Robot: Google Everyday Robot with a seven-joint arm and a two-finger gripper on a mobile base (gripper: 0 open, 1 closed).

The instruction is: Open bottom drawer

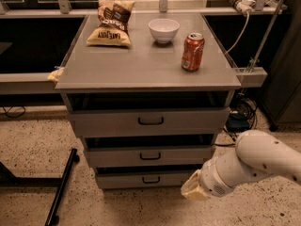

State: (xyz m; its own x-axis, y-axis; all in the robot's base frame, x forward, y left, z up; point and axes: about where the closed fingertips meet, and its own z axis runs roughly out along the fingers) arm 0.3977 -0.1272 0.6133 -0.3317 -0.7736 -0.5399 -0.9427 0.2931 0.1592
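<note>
On the grey cabinet top (141, 72): chip bag (112, 23) at the back left, white bowl (163, 30) at the back middle, upright red can (193, 52) nearer the right edge, all apart. Gripper (190, 191) low above the speckled floor (33, 149), by the lower right corner of the cabinet.

claw (192, 190) low at right end of bottom drawer (141, 179) front, perhaps touching; white arm (263, 159) behind it.

The claw (193, 191) sits before the bottom drawer (123, 180), right end
</note>
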